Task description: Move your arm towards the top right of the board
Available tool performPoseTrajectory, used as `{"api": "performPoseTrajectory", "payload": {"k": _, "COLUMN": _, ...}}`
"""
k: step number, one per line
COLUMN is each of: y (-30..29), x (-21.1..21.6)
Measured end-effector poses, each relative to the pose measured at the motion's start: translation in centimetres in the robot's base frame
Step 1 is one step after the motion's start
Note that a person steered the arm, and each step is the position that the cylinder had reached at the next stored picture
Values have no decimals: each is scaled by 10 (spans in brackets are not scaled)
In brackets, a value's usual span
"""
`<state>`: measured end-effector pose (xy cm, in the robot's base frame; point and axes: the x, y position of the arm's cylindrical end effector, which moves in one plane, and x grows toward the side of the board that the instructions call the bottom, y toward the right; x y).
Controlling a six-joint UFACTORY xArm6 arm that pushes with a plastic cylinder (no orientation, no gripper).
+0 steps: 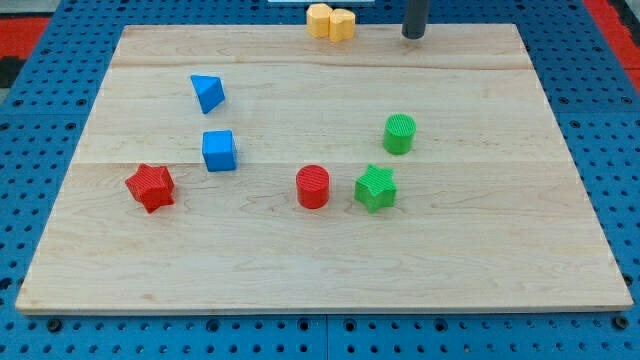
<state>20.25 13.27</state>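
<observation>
My tip (414,35) touches the wooden board (320,250) at its top edge, right of centre. Two yellow blocks (331,21) sit side by side just to the tip's left at the top edge. A green cylinder (400,133) stands below the tip, with a green star (376,188) lower still. A red cylinder (313,187) is next to the green star on its left. A blue triangle (208,92) and a blue cube (219,151) lie on the left half. A red star (151,187) is at the far left.
The board lies on a blue pegboard table (600,120). A red area (30,30) shows at the view's top left and another at the top right corner.
</observation>
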Motion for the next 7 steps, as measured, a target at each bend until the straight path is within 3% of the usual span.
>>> {"api": "performPoseTrajectory", "payload": {"k": 7, "y": 6, "x": 4}}
